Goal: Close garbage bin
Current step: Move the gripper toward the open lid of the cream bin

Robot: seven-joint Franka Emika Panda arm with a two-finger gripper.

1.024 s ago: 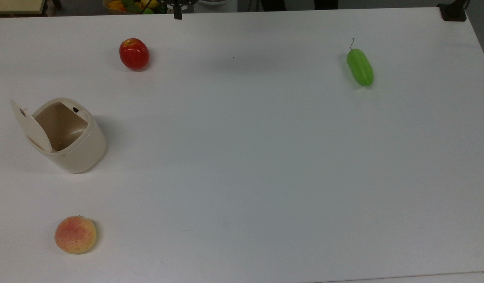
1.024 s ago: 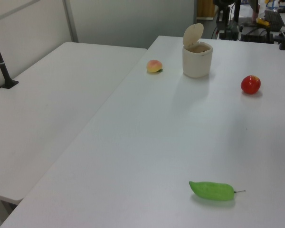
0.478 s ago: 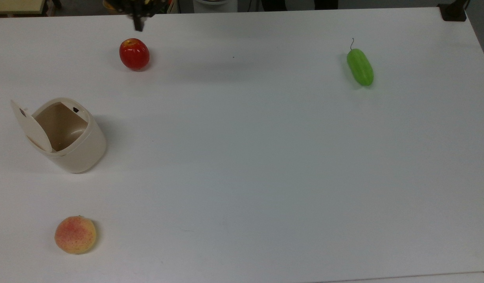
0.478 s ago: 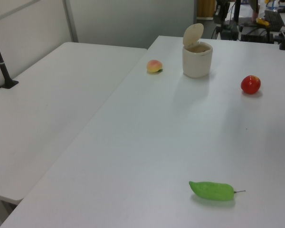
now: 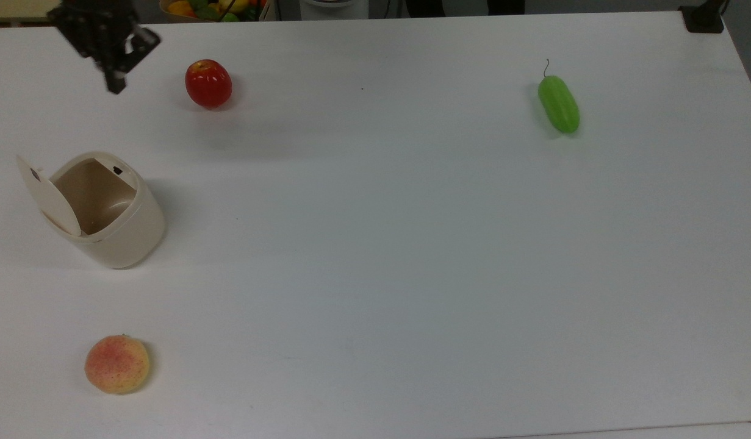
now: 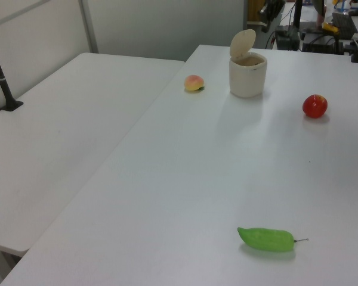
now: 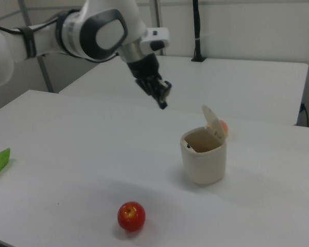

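The cream-beige garbage bin (image 5: 122, 235) stands upright at the top view's left, its hinged lid (image 5: 50, 198) tipped up and its inside bare. The left view has the bin (image 6: 247, 76) far back with the lid (image 6: 243, 43) raised; the right view has the bin (image 7: 203, 158) with its lid (image 7: 215, 121) up. My gripper (image 5: 115, 87) hangs in the air, shut with nothing in it, at the top view's upper left, beyond the bin and left of the apple. In the right view the gripper (image 7: 163, 104) is up and to the left of the bin, apart from it.
A red apple (image 5: 208, 83) lies near the far edge, a peach (image 5: 117, 364) sits below the bin in the top view, and a green pepper (image 5: 558, 103) lies far right. The white table (image 5: 381, 244) is broad; a second table (image 6: 65, 137) adjoins it.
The gripper has swept from the top view's upper middle to its upper left, past the apple and lower in the frame. Bin, lid and fruit have not moved.
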